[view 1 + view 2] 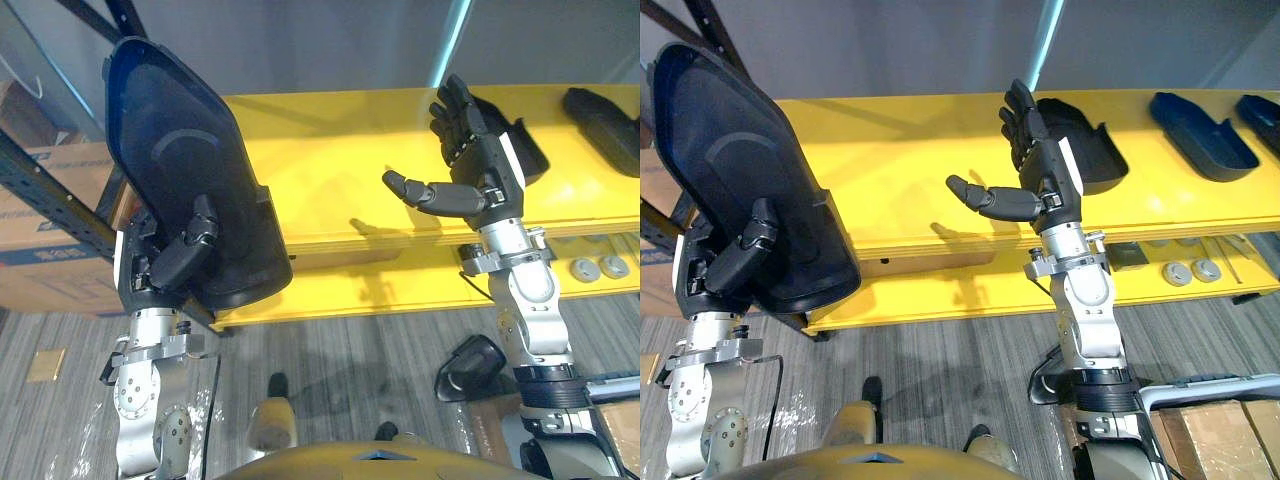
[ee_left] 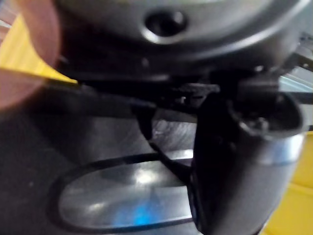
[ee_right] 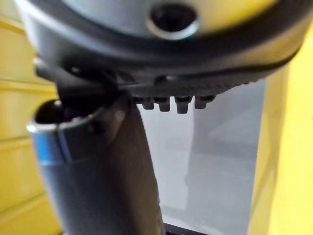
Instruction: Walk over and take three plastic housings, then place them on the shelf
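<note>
Left eye view: the left robot hand [image 1: 172, 258] grips a dark blue housing [image 1: 175, 150], with its thumb curled over the hollow inner face. The housing stands upright above the hand, in front of the left end of the yellow shelf [image 1: 330, 150]. The right robot hand [image 1: 478, 160] is raised before the shelf's top board. Its fingers are straight, its thumb points out sideways, and it holds nothing. Just behind it a second housing [image 1: 528, 152] lies on the top board, and a third housing [image 1: 605, 125] lies near the right edge. Two grey discs [image 1: 598, 267] sit on the lower board. A cardboard box [image 1: 45, 215] stands at the left, behind the dark rack.

Right eye view: a fourth housing [image 1: 1266, 108] lies at the far right of the top board. That makes three housings lying in a row on the shelf and one held, four in all. The row begins just behind the right robot hand and is well apart from the left one.

Left wrist view: the thumb [image 2: 244, 161] presses against the held housing's dark inner surface.

Right wrist view: the thumb [image 3: 93, 166] and fingertips [image 3: 171, 102] stand apart with nothing between them, and the yellow shelf shows on either side.
</note>
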